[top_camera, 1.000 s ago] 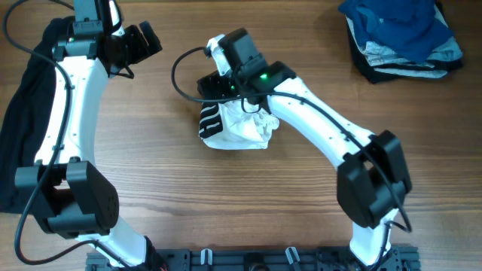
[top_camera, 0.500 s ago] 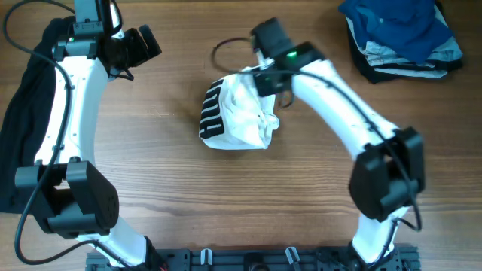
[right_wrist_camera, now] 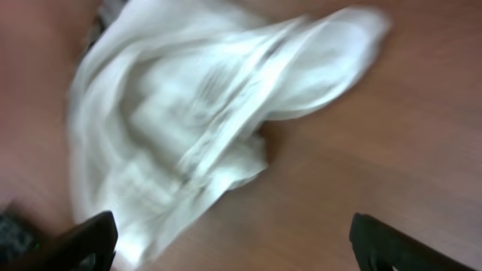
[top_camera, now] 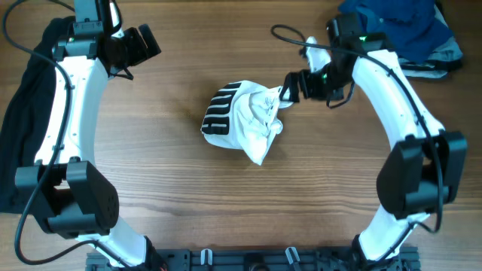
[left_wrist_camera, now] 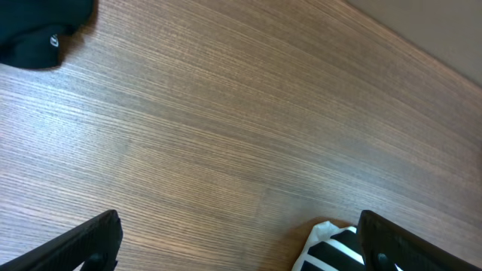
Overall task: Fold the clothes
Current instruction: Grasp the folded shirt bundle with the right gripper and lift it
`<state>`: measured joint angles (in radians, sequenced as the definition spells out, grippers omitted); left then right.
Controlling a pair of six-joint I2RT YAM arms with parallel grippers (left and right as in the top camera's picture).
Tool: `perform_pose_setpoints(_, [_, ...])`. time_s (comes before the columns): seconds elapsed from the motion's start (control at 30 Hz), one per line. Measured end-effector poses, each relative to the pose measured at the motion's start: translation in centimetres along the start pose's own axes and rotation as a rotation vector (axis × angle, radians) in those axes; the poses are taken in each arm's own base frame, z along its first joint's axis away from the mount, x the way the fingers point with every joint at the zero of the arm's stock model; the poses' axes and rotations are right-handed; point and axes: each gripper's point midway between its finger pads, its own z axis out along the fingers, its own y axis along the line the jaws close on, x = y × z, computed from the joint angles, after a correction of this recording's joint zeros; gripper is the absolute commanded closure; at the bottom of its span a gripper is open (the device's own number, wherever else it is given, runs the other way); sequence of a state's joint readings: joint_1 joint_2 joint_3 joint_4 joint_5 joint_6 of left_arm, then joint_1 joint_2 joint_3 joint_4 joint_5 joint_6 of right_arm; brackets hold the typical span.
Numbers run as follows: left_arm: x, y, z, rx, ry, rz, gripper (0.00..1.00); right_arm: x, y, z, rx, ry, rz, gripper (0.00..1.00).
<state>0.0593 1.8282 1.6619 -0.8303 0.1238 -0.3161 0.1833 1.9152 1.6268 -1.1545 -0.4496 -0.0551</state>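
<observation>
Two hands, both empty. Your right hand (top_camera: 290, 86) is hanging at the 2 o'clock edge of the white T-shirt (top_camera: 248, 124), fingers spread wide with nothing between them. Whether a fingertip is brushing the cloth cannot be told. Your left hand (top_camera: 141, 42) is sitting toward 11 o'clock on the counter (top_camera: 151, 181), also spread and well apart from the shirt.

Risks from here:
- You are looking at a bunched heap. Pinching into it will likely catch several layers, so it would be lifting as one lump rather than opening out.
- You are working with only one hand near the cloth. Pulling with nothing pinning the far side would probably be dragging the whole shirt across the wood.
- Your right wrist view is badly blurred, so aiming for a hem or sleeve by that view is unreliable.
- A loose cable (top_camera: 290, 34) is looping at 12 o'clock of the right hand and could snag.
- The pile of blue and grey clothes (top_camera: 399, 34) is lying at 1 o'clock and the black garment (top_camera: 22, 113) at 9 o'clock. A wide sweep could be disturbing either.

Shirt: it is lying crumpled near the counter's centre, not flat, with folds twisting toward 5 o'clock. The printed mark (top_camera: 221, 109), black and white stripes, is showing on its 9 o'clock side. No collar or sleeve can be made out.
</observation>
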Motion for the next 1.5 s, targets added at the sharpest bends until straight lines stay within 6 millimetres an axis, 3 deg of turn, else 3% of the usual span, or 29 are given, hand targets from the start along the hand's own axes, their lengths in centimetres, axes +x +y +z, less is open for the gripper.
perform_pose_setpoints(0.07, [0.0,0.0,0.0,0.0,0.0,0.0,0.0,1.0,3.5,0.2,-0.053,0.03,-0.1,0.11])
perform_pose_setpoints(0.13, [0.0,0.0,0.0,0.0,0.0,0.0,0.0,2.0,6.1,2.4,-0.07,0.055,-0.204,0.21])
perform_pose_setpoints(0.23, [0.0,0.0,0.0,0.0,0.0,0.0,0.0,5.0,6.2,5.9,-0.078,0.134,-0.235,0.25])
perform_pose_setpoints(0.27, [0.0,0.0,0.0,0.0,0.0,0.0,0.0,6.4,5.6,7.1,-0.077,0.169,-0.224,0.32])
perform_pose_setpoints(0.33, [0.0,0.0,0.0,0.0,0.0,0.0,0.0,7.0,5.6,7.9,-0.079,0.176,-0.235,0.44])
perform_pose_setpoints(0.4, [0.0,0.0,0.0,0.0,0.0,0.0,0.0,7.4,6.1,8.8,-0.082,0.177,-0.257,0.81])
perform_pose_setpoints(0.43, [0.0,0.0,0.0,0.0,0.0,0.0,0.0,7.1,6.5,9.1,-0.085,0.159,-0.275,0.94])
perform_pose_setpoints(0.47, [0.0,0.0,0.0,0.0,0.0,0.0,0.0,6.9,6.7,9.2,-0.086,0.15,-0.284,0.96])
perform_pose_setpoints(0.6, [0.0,0.0,0.0,-0.001,0.002,0.0,0.0,8.3,6.2,9.7,-0.074,0.198,-0.228,0.95])
perform_pose_setpoints(0.7, [0.1,0.0,0.0,-0.002,0.005,0.0,0.0,13.8,4.0,11.5,-0.047,0.339,-0.125,0.96])
perform_pose_setpoints(0.73, [0.1,0.0,0.0,-0.002,0.003,0.0,0.0,15.0,3.6,11.7,-0.041,0.372,-0.102,0.78])
perform_pose_setpoints(0.77, [0.1,0.0,0.0,-0.002,0.004,0.0,0.0,16.4,3.2,11.6,-0.03,0.416,-0.074,0.46])
perform_pose_setpoints(0.83, [0.1,0.0,0.0,-0.002,0.004,0.003,0.0,16.9,3.1,11.5,-0.024,0.434,-0.049,0.32])
perform_pose_setpoints(0.9, [0.1,0.0,0.0,-0.002,0.003,0.003,0.0,16.9,3.2,11.4,-0.022,0.438,-0.038,0.26])
perform_pose_setpoints(0.97, [0.0,0.1,0.0,-0.008,-0.001,0.004,0.0,16.3,3.6,10.6,-0.023,0.412,-0.045,0.25])
perform_pose_setpoints(1.03, [-0.1,0.2,0.0,-0.011,-0.004,0.004,0.0,13.8,4.8,8.7,-0.031,0.301,-0.084,0.3])
perform_pose_setpoints(1.1, [-0.1,0.3,0.0,-0.016,-0.006,0.007,0.0,8.9,5.6,4.5,-0.021,0.046,-0.125,0.3])
perform_pose_setpoints(1.17, [-0.2,0.3,0.0,-0.02,-0.009,0.007,0.0,5.6,4.5,2.7,-0.002,-0.1,-0.11,0.29])
perform_pose_setpoints(1.23, [-0.2,0.3,0.0,-0.02,-0.01,0.007,0.0,4.4,3.1,3.5,0.015,-0.121,-0.085,0.25])
perform_pose_setpoints(1.43, [-0.2,0.3,0.0,-0.019,-0.012,0.008,0.0,4.3,-0.6,11.6,0.025,0.002,-0.016,0.14])
perform_pose_setpoints(1.5, [-0.2,0.3,0.0,-0.02,-0.011,0.008,0.0,2.8,-0.3,11.8,-0.011,-0.043,-0.027,0.14])
